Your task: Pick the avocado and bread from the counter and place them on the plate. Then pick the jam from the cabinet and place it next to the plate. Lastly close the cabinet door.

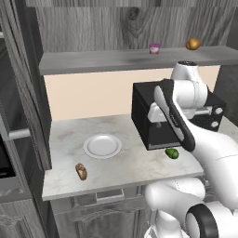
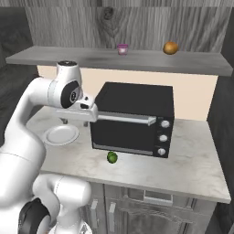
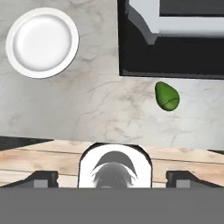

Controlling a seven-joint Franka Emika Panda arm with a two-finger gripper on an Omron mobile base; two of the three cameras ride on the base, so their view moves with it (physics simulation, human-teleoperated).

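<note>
Marbled grey-white table (image 1: pixel 135 169) carries the avocado, bread and plate. White plate (image 1: pixel 102 146) sits bare toward the left end, midway between the front and back edges. Bread (image 1: pixel 81 171) lies near the front-left corner, apart from the plate. Avocado (image 3: pixel 167 96) rests close to the front edge, just in front of the black microwave (image 2: pixel 132 119), well apart from the plate. Jam (image 1: pixel 155 48) stands on the cabinet (image 1: pixel 135 21) shelf, an orange-brown fruit (image 1: pixel 193 44) further right along the same board.

Gripper (image 3: pixel 112 178) hovers high above the table, looking straight down, jaws spread wide, nothing between them.

Judgement: nothing done yet. Avocado and bread both to plate, jam to fetch, cabinet door to close. Avocado looks the likely first target.
</note>
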